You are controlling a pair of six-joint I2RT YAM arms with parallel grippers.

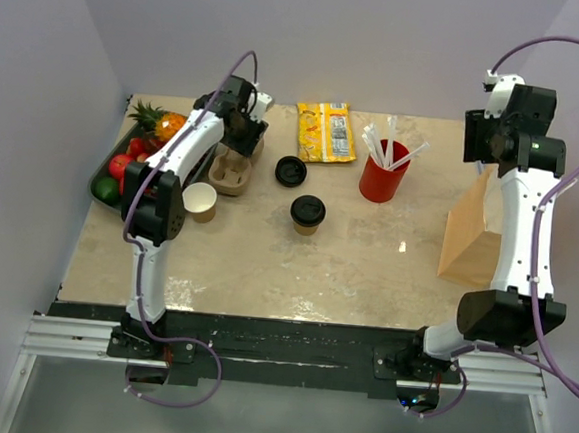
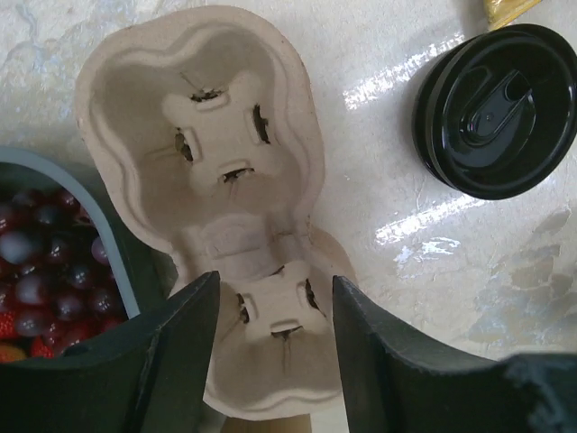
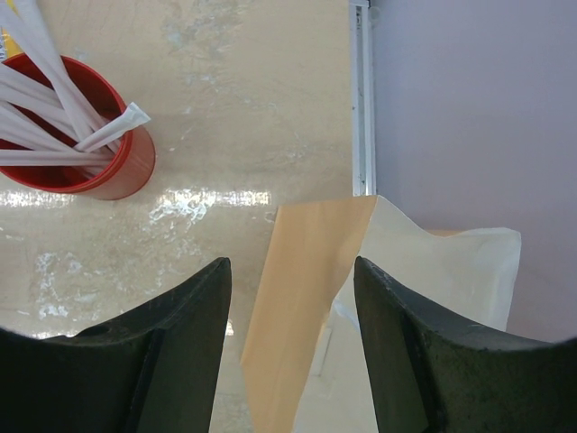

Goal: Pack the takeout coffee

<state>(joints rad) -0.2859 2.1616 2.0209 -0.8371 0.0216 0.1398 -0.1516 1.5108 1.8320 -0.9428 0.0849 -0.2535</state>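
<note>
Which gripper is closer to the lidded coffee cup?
Left. The left gripper is over the cup carrier near the lidded coffee cup; the right gripper is over the paper bag, farther off.

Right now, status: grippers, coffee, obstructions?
Left gripper open over carrier. Right gripper open over bag. Coffee upright mid-table, untouched. Loose lid near, not blocking.

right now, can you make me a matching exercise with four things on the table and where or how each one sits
Things:
1 takeout coffee
2 loose lid
3 paper bag
4 cup carrier

Places or states:
a at the right edge of the table
b farthest left of the four, wells empty
c mid-table, lid on
d lying flat, just right of the carrier

Pairs: 1-c, 2-d, 3-a, 4-b
</note>
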